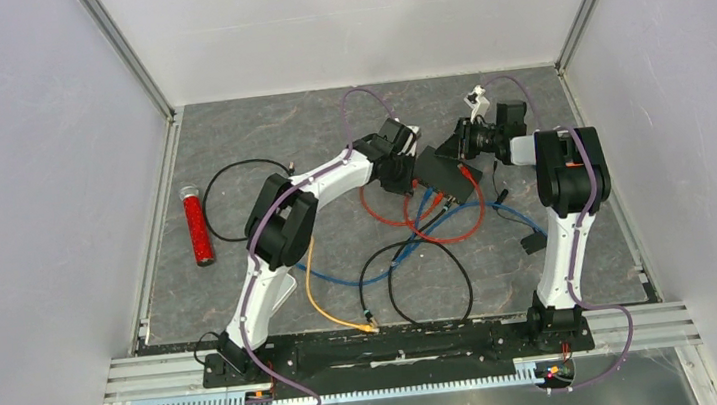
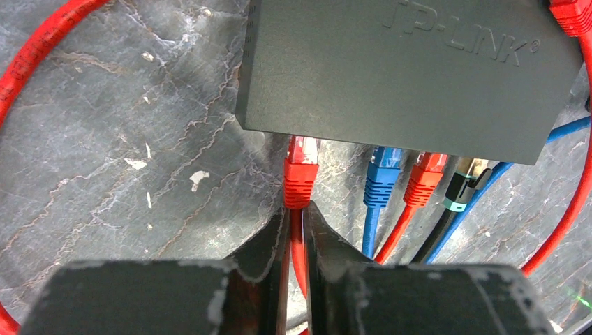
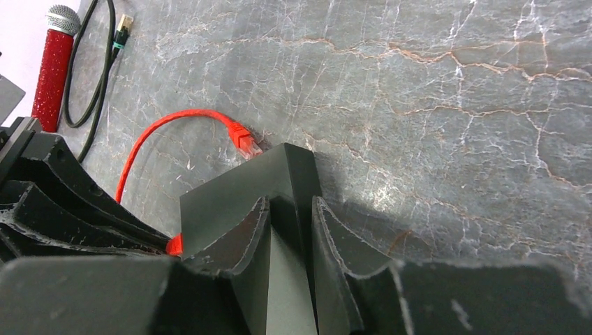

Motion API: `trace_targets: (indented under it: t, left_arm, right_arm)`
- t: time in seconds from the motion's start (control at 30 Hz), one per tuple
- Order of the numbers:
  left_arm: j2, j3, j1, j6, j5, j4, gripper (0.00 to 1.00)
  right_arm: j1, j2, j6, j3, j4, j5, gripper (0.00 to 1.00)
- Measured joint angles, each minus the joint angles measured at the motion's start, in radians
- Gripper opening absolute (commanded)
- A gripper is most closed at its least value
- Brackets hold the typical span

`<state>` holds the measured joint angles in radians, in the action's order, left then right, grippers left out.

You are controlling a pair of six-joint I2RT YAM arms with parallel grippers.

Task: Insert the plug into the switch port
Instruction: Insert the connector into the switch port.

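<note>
While the TP-Link switch is clamped in the right gripper, the red plug, its cable pinched in the left gripper, is aimed lengthwise at the switch.

Robot lab test cell. Plain white panel walls set in aluminium frame posts box in a grey marble-print mat. Two white-and-black arms, left and right, are bolted to a slotted aluminium rail at the near edge. On the mat lie a network switch, loose patch cables in several colours and a red mic.
</note>
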<state>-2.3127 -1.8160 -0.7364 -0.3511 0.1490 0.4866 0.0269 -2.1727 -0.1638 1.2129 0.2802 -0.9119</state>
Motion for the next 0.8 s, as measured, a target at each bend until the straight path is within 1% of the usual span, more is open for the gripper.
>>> trace_targets:
  t: [0.1, 0.2, 0.33, 0.53, 0.8]
  left_arm:
    - [0.003, 0.007, 0.001, -0.008, 0.0, -0.004, 0.21]
    - [0.034, 0.068, 0.002, -0.013, -0.008, -0.063, 0.24]
    - [0.058, 0.118, -0.001, -0.014, -0.021, -0.122, 0.28]
    - [0.062, 0.122, -0.003, -0.003, -0.022, -0.128, 0.32]
    - [0.062, 0.106, -0.011, 0.055, -0.054, -0.108, 0.33]
  right_arm:
    - [0.0, 0.005, -0.012, -0.006, 0.006, 0.016, 0.24]
    - [0.001, 0.007, -0.052, -0.005, 0.001, 0.033, 0.25]
    - [0.003, 0.005, -0.082, 0.039, -0.08, 0.049, 0.27]
    - [0.003, -0.008, -0.096, 0.082, -0.158, 0.05, 0.29]
    - [0.003, -0.015, -0.093, 0.112, -0.213, 0.053, 0.34]
